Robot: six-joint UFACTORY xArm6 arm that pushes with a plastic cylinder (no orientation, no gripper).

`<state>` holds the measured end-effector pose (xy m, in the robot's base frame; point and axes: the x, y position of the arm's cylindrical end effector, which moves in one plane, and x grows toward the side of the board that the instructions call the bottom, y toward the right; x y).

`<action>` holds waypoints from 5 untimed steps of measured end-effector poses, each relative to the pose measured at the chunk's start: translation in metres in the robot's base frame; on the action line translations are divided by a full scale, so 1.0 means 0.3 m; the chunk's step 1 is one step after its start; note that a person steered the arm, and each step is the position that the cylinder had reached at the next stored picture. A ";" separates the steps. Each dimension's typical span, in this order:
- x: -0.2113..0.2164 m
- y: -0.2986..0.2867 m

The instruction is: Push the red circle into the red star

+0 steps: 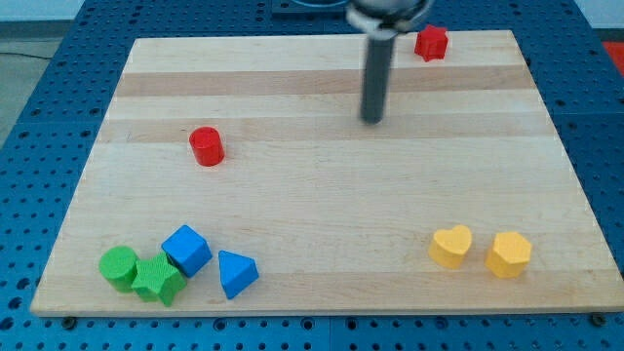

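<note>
The red circle (207,146) stands on the wooden board (322,195) at the view's left of centre. The red star (431,43) sits near the board's top edge, toward the view's right. My tip (372,120) touches the board in the upper middle, well to the right of the red circle and below-left of the red star. It touches neither block.
A green circle (119,265), a green star (157,281), a blue cube (186,250) and a blue triangle (237,273) cluster at the bottom left. A yellow heart (451,246) and a yellow hexagon (509,254) sit at the bottom right.
</note>
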<state>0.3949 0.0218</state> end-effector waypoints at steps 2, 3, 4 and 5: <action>0.245 -0.534; 0.108 -0.594; -0.045 -0.594; -0.153 -0.640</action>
<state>0.3491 -0.1703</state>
